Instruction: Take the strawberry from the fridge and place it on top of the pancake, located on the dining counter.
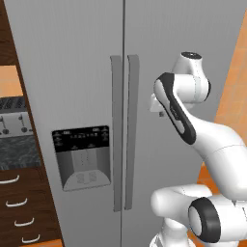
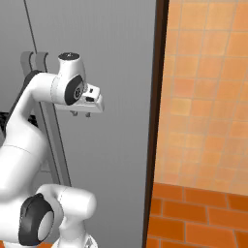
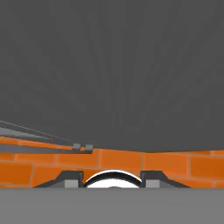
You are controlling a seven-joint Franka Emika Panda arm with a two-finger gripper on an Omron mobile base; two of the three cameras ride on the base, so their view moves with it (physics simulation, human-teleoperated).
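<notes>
The fridge (image 1: 77, 72) stands right in front of me with both grey steel doors shut, so the strawberry is hidden. Its two long vertical handles (image 1: 123, 130) meet at the middle, and the black dispenser panel (image 1: 83, 157) sits in the left door. My gripper (image 2: 81, 115) hangs in front of the right door (image 2: 116, 58), to the right of the handles, fingers pointing down. In the hand view the fingertips (image 3: 72, 179) stand apart, open, with nothing between them, over the door face (image 3: 112, 65) and the brick floor. The pancake and the dining counter are out of view.
Left of the fridge are dark wood drawers (image 1: 19, 212), a dark speckled counter (image 1: 19, 152) and a toaster (image 1: 14, 123). A dark wood panel (image 2: 157, 121) borders the fridge on the right, then an orange tiled wall (image 2: 208, 97) and brick floor (image 2: 193, 213).
</notes>
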